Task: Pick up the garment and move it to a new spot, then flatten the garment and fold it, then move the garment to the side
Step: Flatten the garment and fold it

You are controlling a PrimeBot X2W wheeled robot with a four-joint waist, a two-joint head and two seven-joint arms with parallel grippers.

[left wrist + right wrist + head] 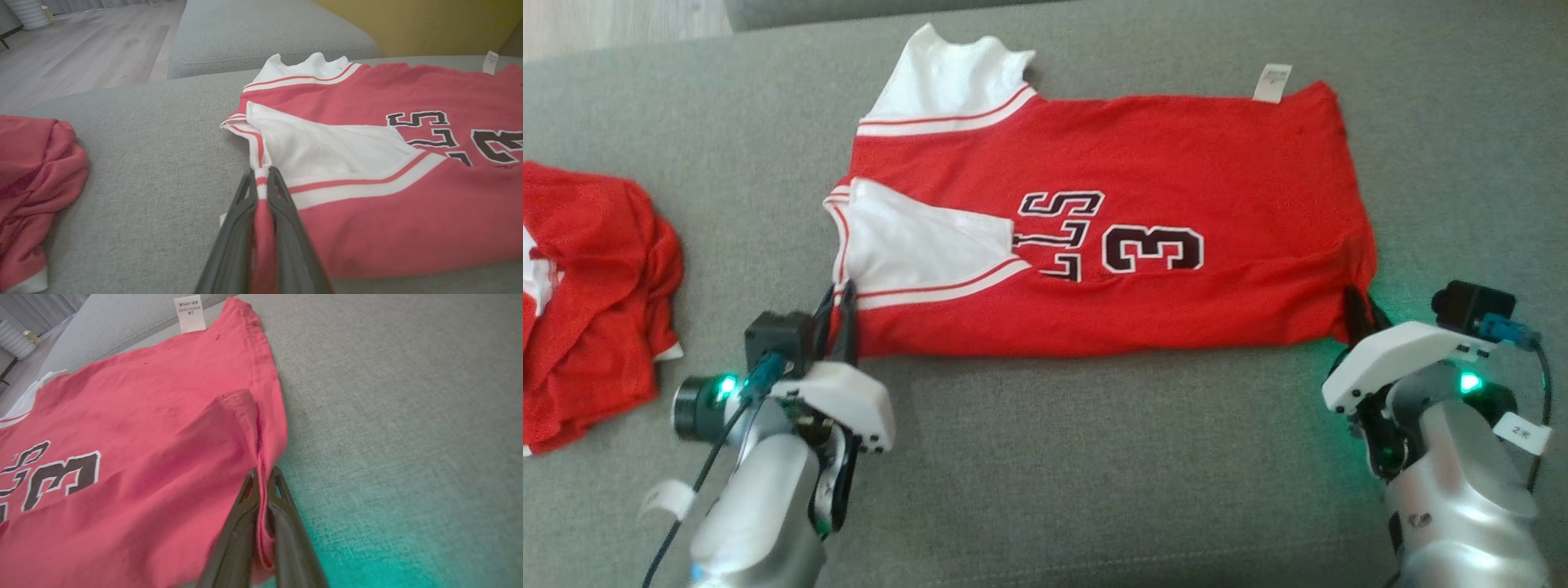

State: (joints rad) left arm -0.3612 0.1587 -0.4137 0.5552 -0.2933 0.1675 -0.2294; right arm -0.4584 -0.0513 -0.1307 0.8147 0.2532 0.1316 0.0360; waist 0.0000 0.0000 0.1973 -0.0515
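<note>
The garment [1143,220] is a red jersey with white sleeves and black lettering, spread sideways on the grey couch cushion with one sleeve folded onto its body. My left gripper [843,304] is shut on the garment's near left corner, at the striped sleeve edge [261,179]. At the near right corner my right gripper [1356,310] is shut on the red hem [261,473], which bunches up between the fingers. A white care label [190,313] sticks out at the far right corner.
Another red garment [588,302] lies crumpled at the cushion's left edge. Bare grey cushion [1094,457] stretches in front of the jersey. A second cushion [261,32] and wooden floor [81,53] lie beyond the far edge.
</note>
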